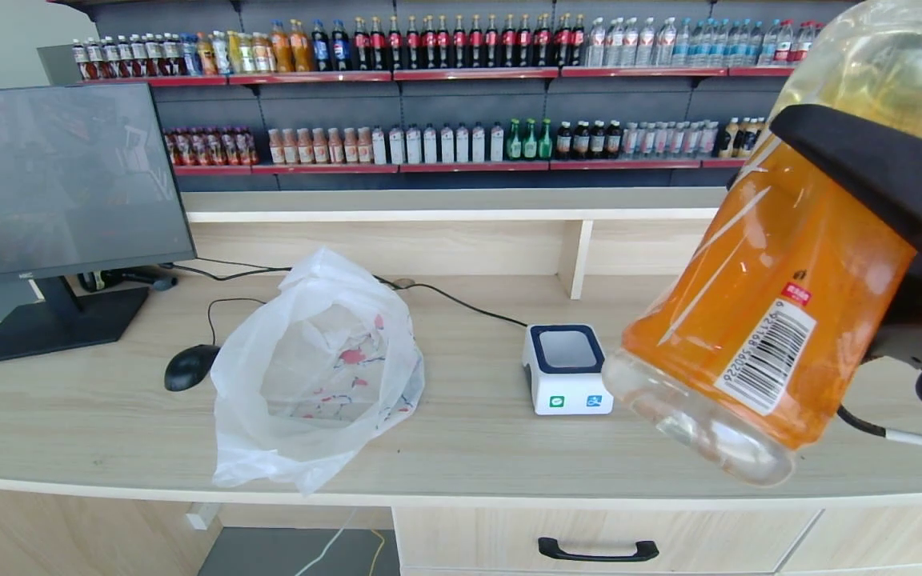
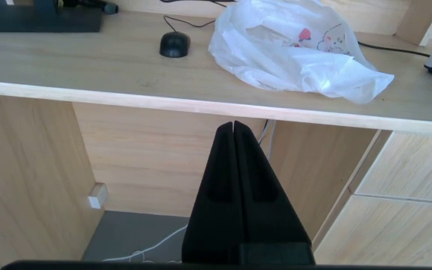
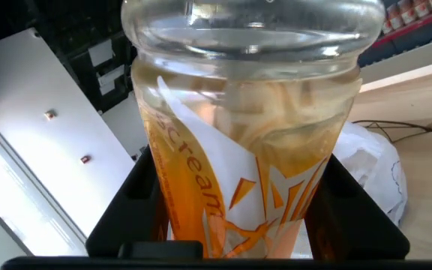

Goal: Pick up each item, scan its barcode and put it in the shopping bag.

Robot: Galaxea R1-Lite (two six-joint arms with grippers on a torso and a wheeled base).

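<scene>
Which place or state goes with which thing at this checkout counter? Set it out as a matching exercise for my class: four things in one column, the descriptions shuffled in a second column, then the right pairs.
Things
1. clear bottle with orange label
2. translucent white plastic shopping bag
3. small white barcode scanner
4. black computer mouse

Descriptions
A. lying on the wooden counter, on the robot's left of the bag
B. slumped on the counter, mouth open
C. held tilted in the right gripper, above the counter
D. standing on the counter, on the robot's right of the bag

Pairs: 1-C, 2-B, 3-D, 4-A.
</scene>
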